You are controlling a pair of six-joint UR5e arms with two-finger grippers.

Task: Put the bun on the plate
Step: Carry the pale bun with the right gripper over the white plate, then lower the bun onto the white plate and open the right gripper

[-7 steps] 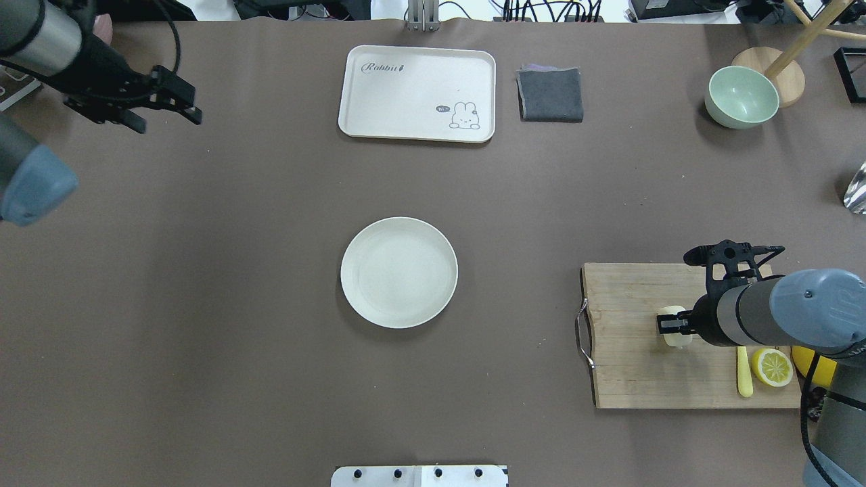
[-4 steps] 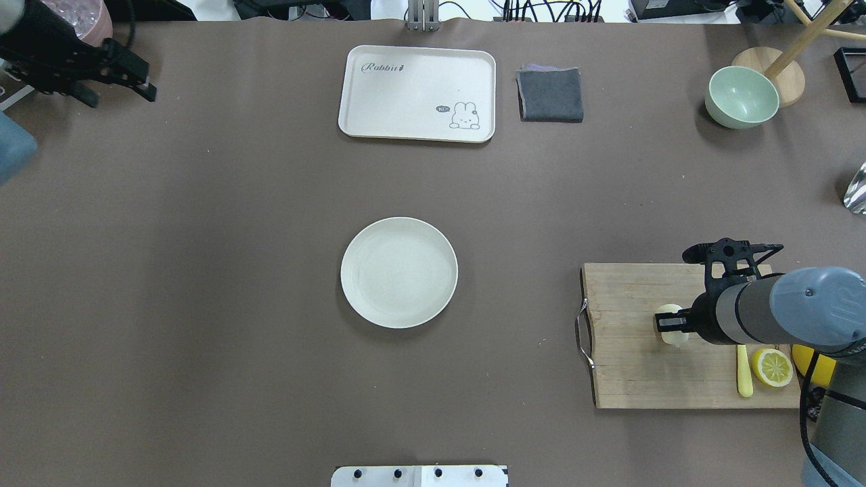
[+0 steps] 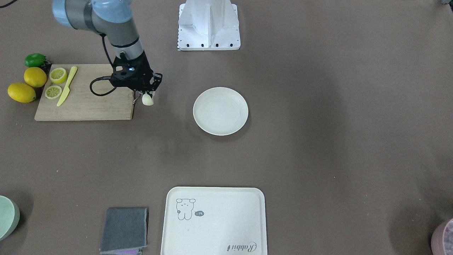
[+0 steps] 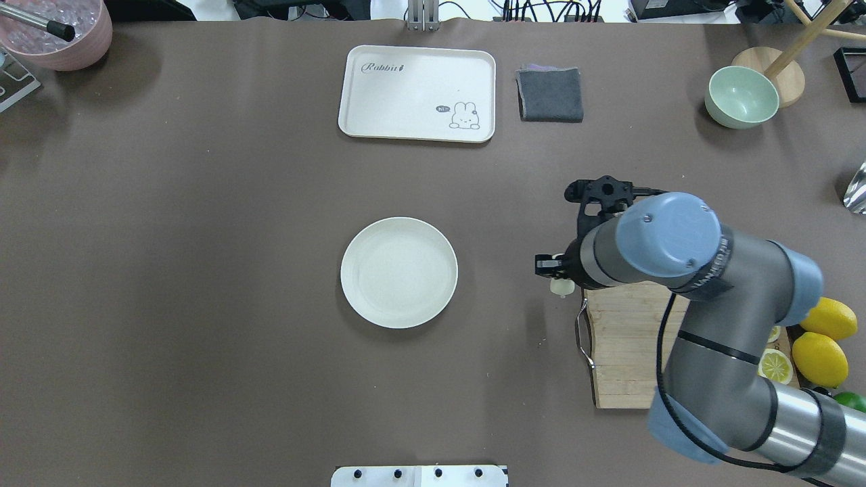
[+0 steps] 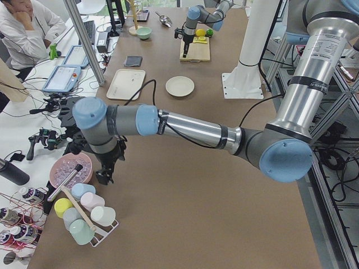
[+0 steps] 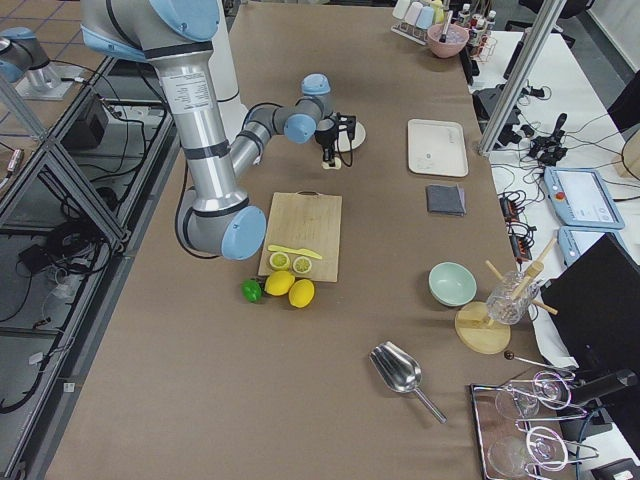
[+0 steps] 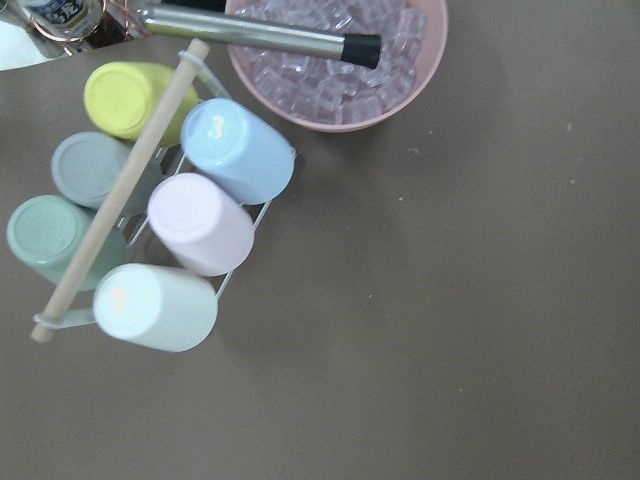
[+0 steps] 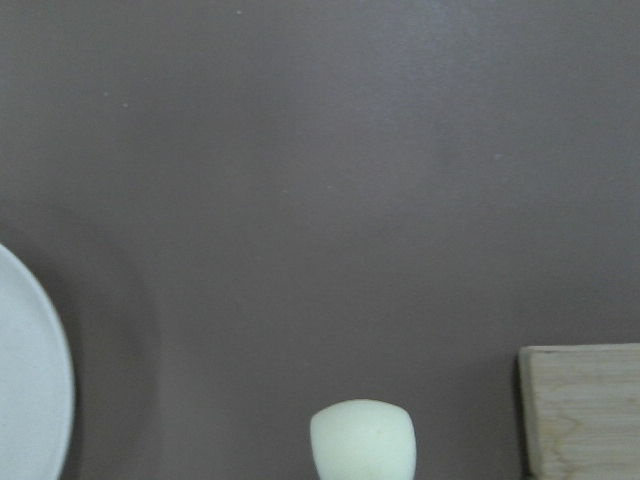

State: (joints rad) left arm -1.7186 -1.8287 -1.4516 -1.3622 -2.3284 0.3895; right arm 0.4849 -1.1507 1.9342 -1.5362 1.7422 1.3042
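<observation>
Pinching smooth rounded cream bun (image 3: 147, 100), right pincer (image 3: 147, 94).

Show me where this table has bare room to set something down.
Bare: the plate itself, the strip between it and the tray, and the table on the robot's left of the plate. Crowded: the cutting board with lemon slices and knife, lemons beside it; the right gripper holds the bun just off its edge.
</observation>
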